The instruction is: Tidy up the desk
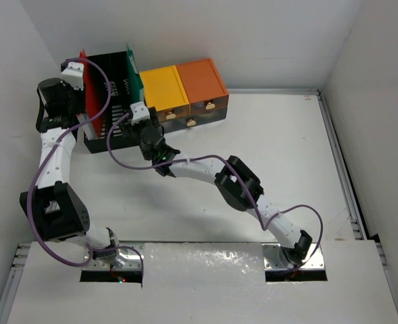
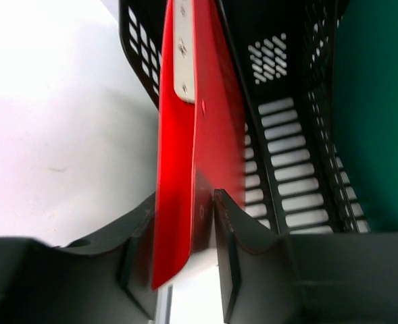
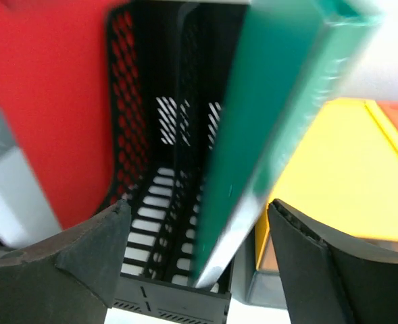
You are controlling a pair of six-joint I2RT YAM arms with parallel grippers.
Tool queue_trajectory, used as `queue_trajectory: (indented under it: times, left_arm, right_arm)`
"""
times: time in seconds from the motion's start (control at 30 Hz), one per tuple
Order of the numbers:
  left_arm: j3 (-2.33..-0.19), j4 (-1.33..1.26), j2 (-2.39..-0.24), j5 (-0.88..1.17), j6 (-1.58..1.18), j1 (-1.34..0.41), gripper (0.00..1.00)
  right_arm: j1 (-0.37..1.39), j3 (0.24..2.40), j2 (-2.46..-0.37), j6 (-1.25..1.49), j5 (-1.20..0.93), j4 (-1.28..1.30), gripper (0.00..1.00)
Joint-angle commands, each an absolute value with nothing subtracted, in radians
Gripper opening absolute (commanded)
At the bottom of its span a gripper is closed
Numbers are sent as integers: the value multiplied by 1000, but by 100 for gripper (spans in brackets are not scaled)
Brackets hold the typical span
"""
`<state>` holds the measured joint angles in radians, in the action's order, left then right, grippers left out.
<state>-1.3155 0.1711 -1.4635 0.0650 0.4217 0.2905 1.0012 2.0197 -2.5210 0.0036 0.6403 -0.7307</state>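
Only the wrist views show the gaps.
The left claw [image 2: 184, 199] flanks the red folder [image 2: 212, 121], grip unclear; right claw [image 3: 199, 206] gapes around green folder [image 3: 273, 101].

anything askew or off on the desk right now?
Minor: the green folder leans in the right slot of the rack, its top tipped toward the yellow drawer, while the rack's walls run straight. The red folder sits in the left slot. Nothing spilled or damaged on the desk.

Lab test cell is indicated. White desk [image 1: 286, 155] is enclosed by blank walls [image 1: 253, 40], w/ 2 robot arms [image 1: 239, 182] bolted on.
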Motion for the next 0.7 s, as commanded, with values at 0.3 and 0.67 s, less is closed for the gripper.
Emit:
queue_trajectory:
  times: [0.3, 0.67]
  left_arm:
    - [-1374, 276, -1437, 84, 405, 308, 44]
    - [-1456, 391, -1327, 155, 413, 308, 79]
  right_arm:
    - [1008, 1937, -2240, -17, 469, -738, 78]
    - [956, 1373, -1694, -22, 460, -617, 99]
